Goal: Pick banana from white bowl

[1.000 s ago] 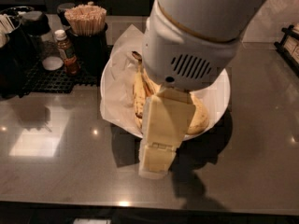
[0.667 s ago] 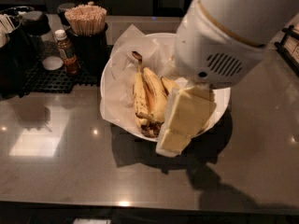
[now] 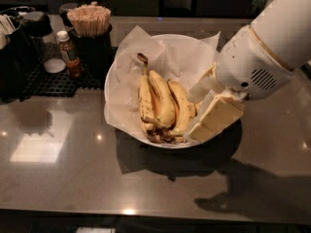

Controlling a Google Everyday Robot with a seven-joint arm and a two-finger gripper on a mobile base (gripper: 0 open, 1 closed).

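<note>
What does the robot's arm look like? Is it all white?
Mostly. The arm is fat, round and white, with a thin tan ring and a slotted vent. Its pincer, over the white bowl's right side, is blocky and cream-coloured.

This looks like a café or office snack counter. The hand (image 3: pixel 201 111) hangs over the near right rim of a white bowl (image 3: pixel 112 76) lined with crinkled paper, where ripe bananas (image 3: pixel 163 101) are set out as self-serve fruit. Well to the hand's left and farther back, a dark cup of wooden stir sticks (image 3: pixel 90 19), a small sauce bottle (image 3: pixel 70 55) and dark containers (contents hard to make out) stand on a black grid mat (image 3: pixel 53 84). The table (image 3: pixel 73 169) is dark polished stone.
</note>
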